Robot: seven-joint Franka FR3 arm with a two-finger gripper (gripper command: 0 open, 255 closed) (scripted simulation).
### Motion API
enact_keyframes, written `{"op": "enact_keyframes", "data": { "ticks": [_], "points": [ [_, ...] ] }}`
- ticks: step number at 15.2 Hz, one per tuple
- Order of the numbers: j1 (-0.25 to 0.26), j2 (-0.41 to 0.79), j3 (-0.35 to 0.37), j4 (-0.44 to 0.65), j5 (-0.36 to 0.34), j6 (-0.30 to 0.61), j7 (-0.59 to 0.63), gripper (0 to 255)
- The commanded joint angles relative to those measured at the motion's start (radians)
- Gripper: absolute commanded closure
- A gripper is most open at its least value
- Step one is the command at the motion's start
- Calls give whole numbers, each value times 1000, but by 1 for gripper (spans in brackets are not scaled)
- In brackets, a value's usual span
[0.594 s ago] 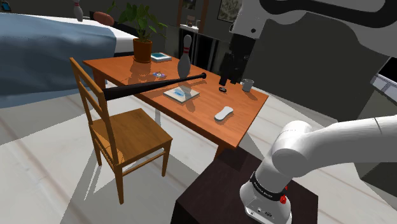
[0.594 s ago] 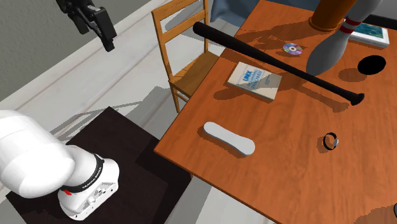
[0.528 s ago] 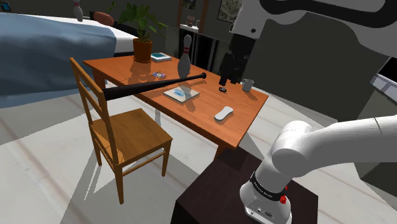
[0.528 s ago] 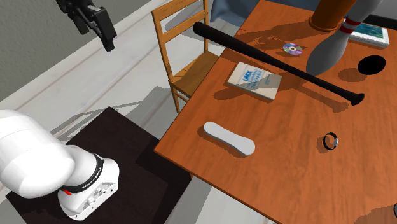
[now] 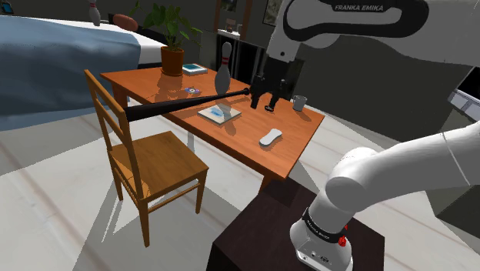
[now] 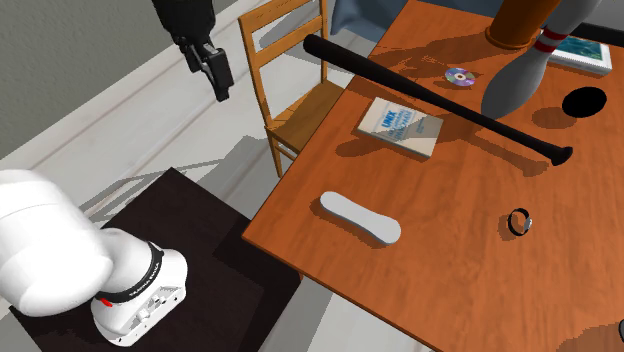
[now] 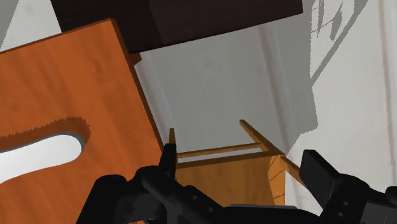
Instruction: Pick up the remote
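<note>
High near table (image 5: 292, 131), end effector (image 5: 265, 105) released, empty; wrist view catches remote (image 7: 35, 153) tip, chair (image 7: 222, 175).

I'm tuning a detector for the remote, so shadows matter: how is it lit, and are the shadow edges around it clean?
Shoulder view: the remote lies pale on well-lit table wood. Second exterior view: a thin dark shadow hugs one long edge; the shadow of the bat falls well clear. Wrist view: the shadow beside the remote has a jagged, sawtooth edge.
</note>
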Motion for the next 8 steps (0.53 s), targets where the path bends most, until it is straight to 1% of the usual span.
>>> {"op": "enact_keyframes", "data": {
  "ticks": [1, 8],
  "points": [
    [-26, 56, -3, -3, -7, 62, 38, 0],
    [-115, 238, -29, -1, -35, 247, 164, 0]
  ]
}}
